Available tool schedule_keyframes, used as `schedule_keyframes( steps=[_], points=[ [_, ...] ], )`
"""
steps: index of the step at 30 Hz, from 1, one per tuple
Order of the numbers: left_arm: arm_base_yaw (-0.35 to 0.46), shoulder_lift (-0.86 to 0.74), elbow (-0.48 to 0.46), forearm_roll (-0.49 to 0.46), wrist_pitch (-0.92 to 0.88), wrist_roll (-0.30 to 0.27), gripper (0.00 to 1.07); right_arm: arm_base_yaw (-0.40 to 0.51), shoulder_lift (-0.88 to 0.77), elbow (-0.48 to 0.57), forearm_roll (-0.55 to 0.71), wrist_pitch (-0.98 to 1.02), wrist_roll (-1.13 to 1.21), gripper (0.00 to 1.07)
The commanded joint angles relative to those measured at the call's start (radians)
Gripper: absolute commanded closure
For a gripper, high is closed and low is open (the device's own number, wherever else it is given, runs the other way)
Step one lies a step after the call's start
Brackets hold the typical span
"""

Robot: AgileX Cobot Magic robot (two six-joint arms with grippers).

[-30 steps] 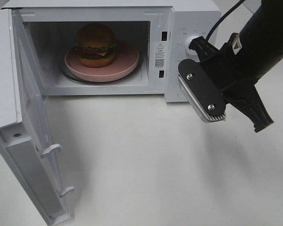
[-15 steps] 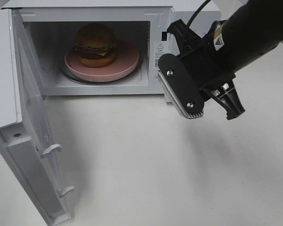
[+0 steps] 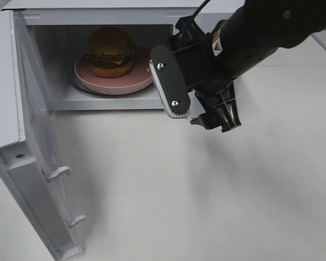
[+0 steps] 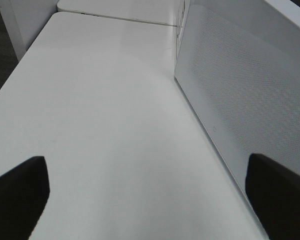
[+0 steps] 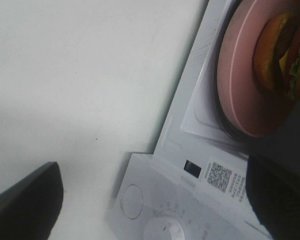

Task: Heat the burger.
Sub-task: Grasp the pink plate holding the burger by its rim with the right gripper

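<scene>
The burger [image 3: 110,51] sits on a round pink plate [image 3: 144,76] inside the open white microwave [image 3: 98,13]. My right gripper [image 3: 204,117] hangs open and empty just in front of the oven's right side, covering the control panel in the exterior view. Its wrist view shows the burger [image 5: 282,55] and plate [image 5: 240,75] on the glass turntable. The right gripper [image 5: 152,200] has its dark fingertips far apart. My left gripper [image 4: 150,200] is open over bare table, beside the mesh-patterned door face [image 4: 230,100]. It is out of the exterior view.
The microwave door [image 3: 38,163] stands wide open at the left, reaching to the table's front. A white dial [image 5: 162,231] and a QR sticker [image 5: 220,177] sit on the oven's front, right of the cavity. White table [image 3: 206,206] spreads in front.
My right arm has swung left from beside the control panel to the cavity's right edge. Its jaws went from shut to wide open. Burger, plate and door have not moved.
</scene>
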Motion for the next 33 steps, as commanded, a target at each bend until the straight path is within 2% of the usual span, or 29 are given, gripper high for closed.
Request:
schedule_keyframes(
  steps=[1, 4, 22, 33],
  points=[
    [0.003, -0.015, 0.001, 0.000, -0.010, 0.002, 0.06, 0.018, 0.055, -0.050, -0.022, -0.002, 0.039, 0.10],
    [0.003, -0.015, 0.001, 0.000, -0.010, 0.002, 0.06, 0.018, 0.119, -0.118, -0.022, -0.005, 0.039, 0.11],
    [0.003, -0.015, 0.001, 0.000, -0.010, 0.002, 0.06, 0.018, 0.358, -0.368, -0.022, 0.047, 0.053, 0.16],
    [0.003, -0.015, 0.001, 0.000, -0.010, 0.002, 0.06, 0.018, 0.514, -0.553, -0.021, 0.077, 0.139, 0.20]
  ],
)
